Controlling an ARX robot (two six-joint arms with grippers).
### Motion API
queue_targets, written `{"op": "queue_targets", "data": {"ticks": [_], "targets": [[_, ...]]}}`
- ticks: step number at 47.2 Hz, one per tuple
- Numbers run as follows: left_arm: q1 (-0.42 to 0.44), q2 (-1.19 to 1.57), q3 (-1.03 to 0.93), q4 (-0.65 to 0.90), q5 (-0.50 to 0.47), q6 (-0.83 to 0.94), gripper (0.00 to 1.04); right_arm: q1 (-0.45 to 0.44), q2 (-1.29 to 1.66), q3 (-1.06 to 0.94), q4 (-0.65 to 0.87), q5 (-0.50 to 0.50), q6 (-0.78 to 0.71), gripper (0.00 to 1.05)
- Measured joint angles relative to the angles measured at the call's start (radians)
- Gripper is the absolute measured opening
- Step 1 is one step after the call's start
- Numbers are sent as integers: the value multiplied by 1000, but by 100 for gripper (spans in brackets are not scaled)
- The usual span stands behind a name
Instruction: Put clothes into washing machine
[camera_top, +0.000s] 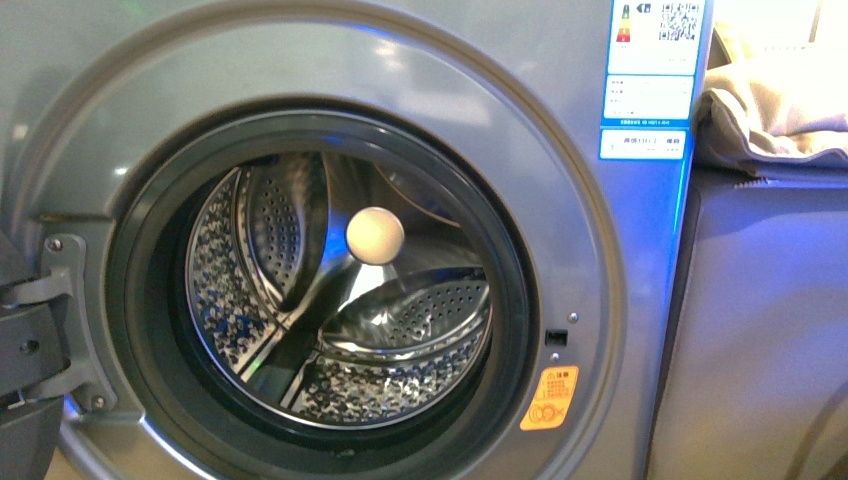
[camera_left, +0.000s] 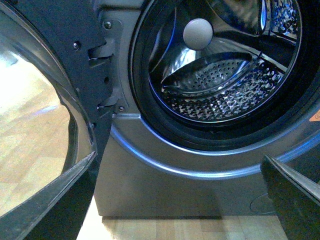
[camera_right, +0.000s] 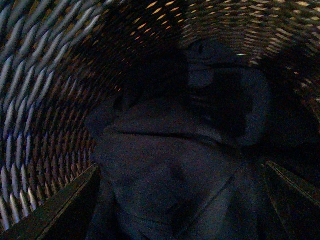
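Straight ahead in the front view, the silver-grey washing machine (camera_top: 640, 300) fills most of the frame, its round porthole open onto the perforated steel drum (camera_top: 260, 290). A pale round ball (camera_top: 375, 236) shows near the drum's centre. A yellow warning sticker (camera_top: 549, 398) sits at lower right of the porthole and a blue-white label (camera_top: 650, 80) at upper right. At the far upper right a beige folded cloth (camera_top: 775, 110) lies on a plain grey panel (camera_top: 760, 330). The left wrist view shows the door (camera_left: 45, 125) swung open beside the porthole, above a wooden floor (camera_left: 190, 227). The left gripper (camera_left: 179, 162) is spread wide and empty, facing the machine's front. The right wrist view is dim. There the clothes (camera_right: 165, 150), dark navy, lie crumpled inside a woven basket (camera_right: 40, 100). The right gripper (camera_right: 181, 167) is spread wide, one finger on either side of the fabric. Whether they touch it cannot be told.
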Motion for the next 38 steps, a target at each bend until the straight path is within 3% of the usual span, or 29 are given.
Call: {"op": "queue_targets", "data": {"ticks": [13,38], "targets": [[0,0,0,0,0,0,98,80,67,99,-51,6,36,97],[0,0,0,0,0,0,98,69,280,281,-95,24,23,97]]}}
